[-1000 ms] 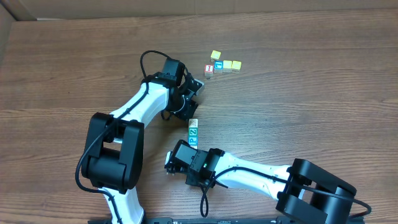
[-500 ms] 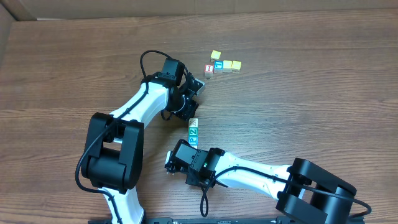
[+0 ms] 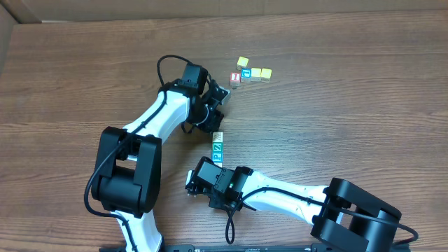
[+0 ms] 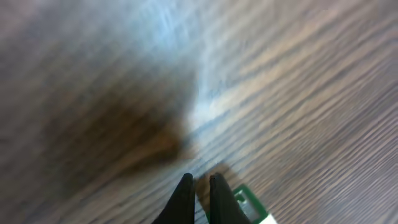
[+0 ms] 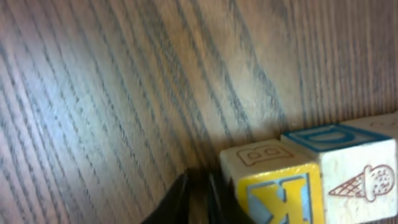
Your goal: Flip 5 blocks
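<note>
Five blocks (image 3: 218, 148) line up in a row pointing away from the robot. The left gripper (image 4: 200, 182) has its jaws together, and the right gripper (image 5: 198, 183) jaws are nearly together.

We see a dark brown wood-grain surface (image 3: 364, 119) filling nearly the whole overhead view, its grain running left to right. Beyond its far edge lies a paler tan strip (image 3: 17, 10) (what it is made of we cannot tell). The light is soft and even. In the left wrist view, a pale bluish sheen (image 4: 168, 25) lies across the grain.
</note>
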Robot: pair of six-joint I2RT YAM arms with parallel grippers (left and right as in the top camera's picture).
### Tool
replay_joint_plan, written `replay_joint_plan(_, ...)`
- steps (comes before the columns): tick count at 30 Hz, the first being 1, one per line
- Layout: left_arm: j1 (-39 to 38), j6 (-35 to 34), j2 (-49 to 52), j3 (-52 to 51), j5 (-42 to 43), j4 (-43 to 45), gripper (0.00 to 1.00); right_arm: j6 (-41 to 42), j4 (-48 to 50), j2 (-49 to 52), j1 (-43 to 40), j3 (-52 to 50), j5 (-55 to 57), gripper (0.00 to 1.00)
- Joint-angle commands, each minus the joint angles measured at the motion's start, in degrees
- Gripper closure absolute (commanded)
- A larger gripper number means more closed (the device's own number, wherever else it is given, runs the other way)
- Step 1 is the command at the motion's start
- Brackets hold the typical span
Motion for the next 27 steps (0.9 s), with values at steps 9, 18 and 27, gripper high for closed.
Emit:
replay_joint_plan(9, 7.21, -17.86, -0.15, 21.40, -1.09, -9.86, 0.96, 3.58, -13.75, -4.76, -1.51, 11.85, -8.33, 0.71)
replay_joint_plan(18, 19.52, -27.50, -0.13, 25.66, -1.09, -17.49, 0.86, 14.43, -19.54, -11.50, -17.44, 15.93, -9.16, 0.43)
replay_joint_plan(27, 25.44, -29.57, -0.13, 25.09, -0.70, -20.98, 0.31, 22.36, -22.49, -11.15, -40.44, 15.87, -10.97, 0.04)
